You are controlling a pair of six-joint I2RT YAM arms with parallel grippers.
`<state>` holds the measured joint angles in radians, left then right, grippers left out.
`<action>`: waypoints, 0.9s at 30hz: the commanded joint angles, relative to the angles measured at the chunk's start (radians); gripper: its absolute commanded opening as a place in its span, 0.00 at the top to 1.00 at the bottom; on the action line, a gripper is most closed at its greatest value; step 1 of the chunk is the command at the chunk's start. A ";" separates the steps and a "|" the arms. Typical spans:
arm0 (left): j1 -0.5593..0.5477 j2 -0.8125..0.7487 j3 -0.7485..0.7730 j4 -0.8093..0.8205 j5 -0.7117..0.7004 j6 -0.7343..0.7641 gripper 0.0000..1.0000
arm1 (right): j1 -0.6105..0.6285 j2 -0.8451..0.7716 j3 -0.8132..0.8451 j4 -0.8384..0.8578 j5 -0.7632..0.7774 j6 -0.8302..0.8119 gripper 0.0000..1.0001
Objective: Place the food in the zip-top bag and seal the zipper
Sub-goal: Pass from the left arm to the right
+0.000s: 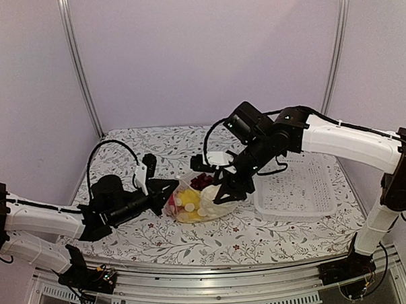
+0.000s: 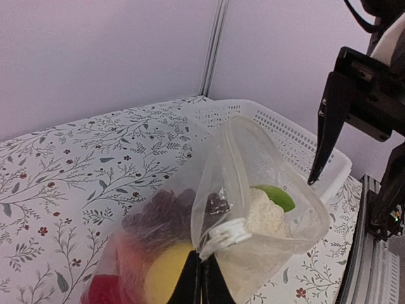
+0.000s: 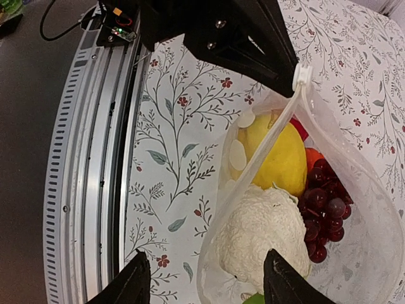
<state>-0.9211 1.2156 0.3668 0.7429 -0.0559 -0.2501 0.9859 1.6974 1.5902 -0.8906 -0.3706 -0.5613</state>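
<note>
I'm clamping my left gripper (image 2: pixel 201 278) on the mouth corner of the zip-top bag (image 2: pixel 272 164) lying beside the basket (image 1: pixel 312 181), my right gripper (image 3: pixel 205 278) hanging spread above it, and, grip depth being hard to judge, I'm risking the film slipping and the cauliflower (image 3: pixel 259 228) spilling.

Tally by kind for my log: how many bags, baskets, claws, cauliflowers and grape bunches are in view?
bag: 1
basket: 1
claws: 2, the left claw and the right claw
cauliflower: 1
grape bunch: 1
Total: 6
</note>
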 commanded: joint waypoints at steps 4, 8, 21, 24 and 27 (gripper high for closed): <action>-0.019 -0.041 0.051 -0.030 0.032 -0.002 1.00 | 0.012 0.141 0.128 0.087 0.017 0.073 0.37; -0.024 -0.070 0.056 -0.051 0.042 -0.004 1.00 | 0.026 0.170 0.137 0.117 0.041 0.094 0.36; -0.039 -0.097 0.047 -0.071 0.035 -0.010 0.95 | 0.028 0.204 0.159 0.118 0.016 0.113 0.98; -0.041 -0.113 0.043 -0.096 0.023 0.000 0.79 | 0.028 0.198 0.165 0.099 0.029 0.094 1.00; -0.041 -0.122 0.043 -0.124 0.014 0.024 0.69 | 0.028 0.169 0.180 0.077 0.021 0.073 1.00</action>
<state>-0.9508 1.1160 0.3939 0.6537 -0.0338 -0.2535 1.0080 1.8771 1.7294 -0.7841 -0.3386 -0.4641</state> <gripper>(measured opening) 0.276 0.013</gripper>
